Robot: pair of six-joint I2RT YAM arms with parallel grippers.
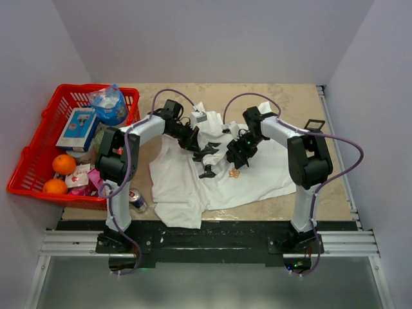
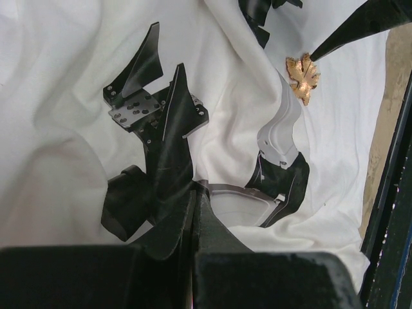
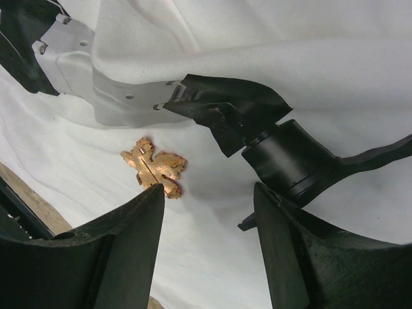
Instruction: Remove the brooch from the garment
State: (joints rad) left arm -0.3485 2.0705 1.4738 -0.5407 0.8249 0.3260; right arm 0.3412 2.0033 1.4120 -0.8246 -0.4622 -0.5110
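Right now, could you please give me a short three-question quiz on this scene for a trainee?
1. True or false: the brooch lies on the garment, not held by the right gripper.
2. The left gripper is: A open, B shut, C out of view.
3. Fill in: the two oranges sit in a red ____.
Key: 1 true; 2 B; 3 basket.

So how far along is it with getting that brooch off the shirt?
Nothing looks finished yet: the brooch lies on the white shirt. In hand: the right tool is open, low over the cloth, with the brooch just beside one finger, not between them. The left tool is shut low on the shirt; whether it pins cloth is unclear. Left to do: grip the brooch and lift it clear.
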